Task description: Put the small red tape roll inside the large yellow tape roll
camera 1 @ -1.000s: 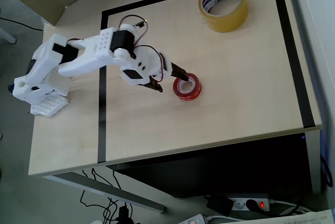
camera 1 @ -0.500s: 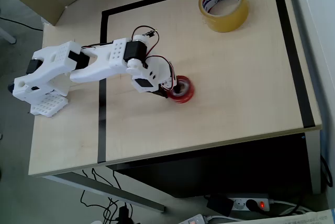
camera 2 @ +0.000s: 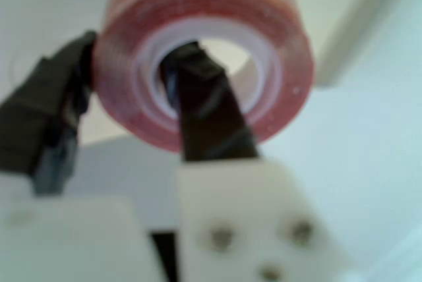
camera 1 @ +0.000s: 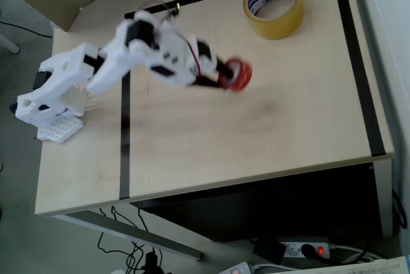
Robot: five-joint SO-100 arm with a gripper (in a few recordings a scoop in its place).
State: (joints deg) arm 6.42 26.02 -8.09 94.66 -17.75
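Pale wood forms the table (camera 1: 282, 127), which is marked with black tape lines and seen from above.

From the wrist view, the claw (camera 2: 125, 107) is clamped on the small red tape roll (camera 2: 204, 51). One dark finger passes through the roll's white-lined hole and the other presses on the roll's outer wall at the left. The roll stands on edge, its hole facing the camera.

From overhead, the claw (camera 1: 221, 75) and the small red tape roll (camera 1: 236, 73) are blurred. The roll is clear of the table. The white arm (camera 1: 147, 56) reaches from its base at the left edge of the table, across one black line, toward the right. Thin red and black wires loop along its upper segments.

Up and to the right, well apart from the claw, the large yellow tape roll (camera 1: 273, 6) lies flat near the far edge of the table, just inside a black line. Its open centre faces up and shows a white core with red and blue lettering.
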